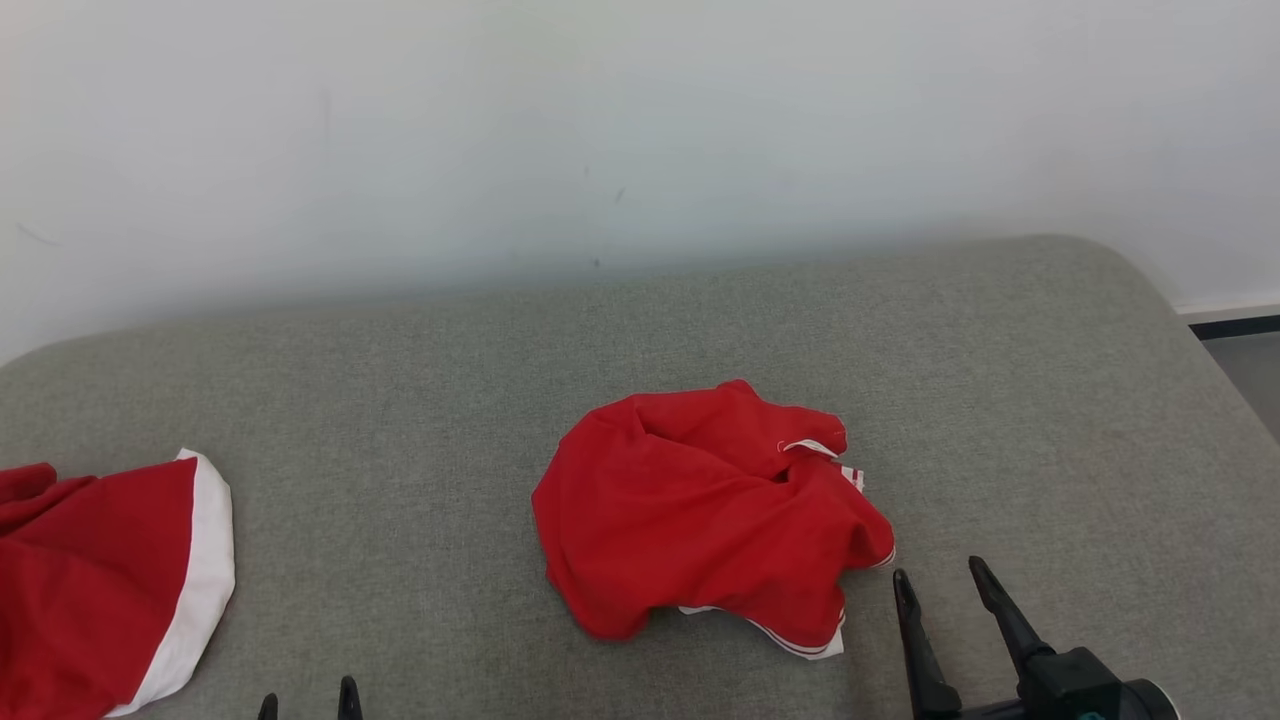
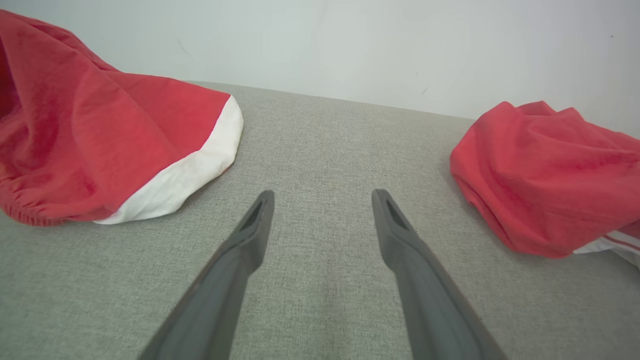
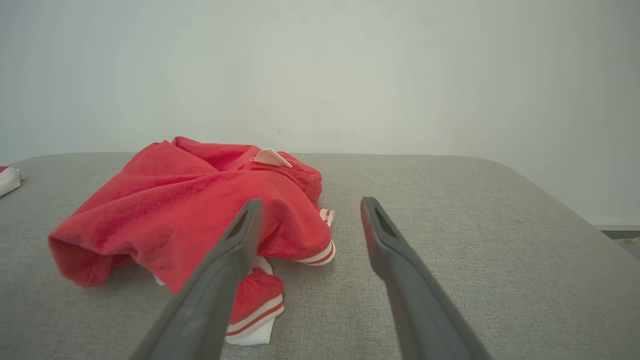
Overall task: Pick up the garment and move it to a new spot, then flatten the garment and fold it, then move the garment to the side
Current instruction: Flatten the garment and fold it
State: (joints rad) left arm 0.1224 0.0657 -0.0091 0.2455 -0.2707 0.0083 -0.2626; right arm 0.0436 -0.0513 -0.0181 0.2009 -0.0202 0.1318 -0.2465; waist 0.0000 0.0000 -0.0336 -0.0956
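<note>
Garment: the red garment (image 1: pixel 700 510) lies crumpled in one heap a little right of the centre of the head view, on the grey surface (image 1: pixel 400 380)
Garment edges: the left and lower left outline is a smooth rounded fold; white trim (image 1: pixel 800 640) with thin red stripes comes out at the lower right and at the right side
Right hand: the right hand (image 1: pixel 938 570) is at the lower right of the head view, its two dark fingers spread apart with nothing between them; the tips stand just beside the lower right edge of the garment, and I cannot tell if the nearer finger touches the cloth
Left hand: the fingertips of the left hand (image 1: pixel 307 695) show at the bottom edge, left of centre; in the left wrist view the fingers are wide apart and empty over bare surface
Second cloth: the second cloth (image 1: pixel 100 580), red with a broad white border, lies at the lower left, cut by the frame edge, well apart from the garment
Open room: a wide bare strip lies between the two red pieces; bare surface also runs above the garment up to the white wall (image 1: pixel 640 130), and to its right
Surface edges: the far edge meets the wall; the far right corner is rounded, in the upper right, and beyond it a bit of floor (image 1: pixel 1250 370) is seen
</note>
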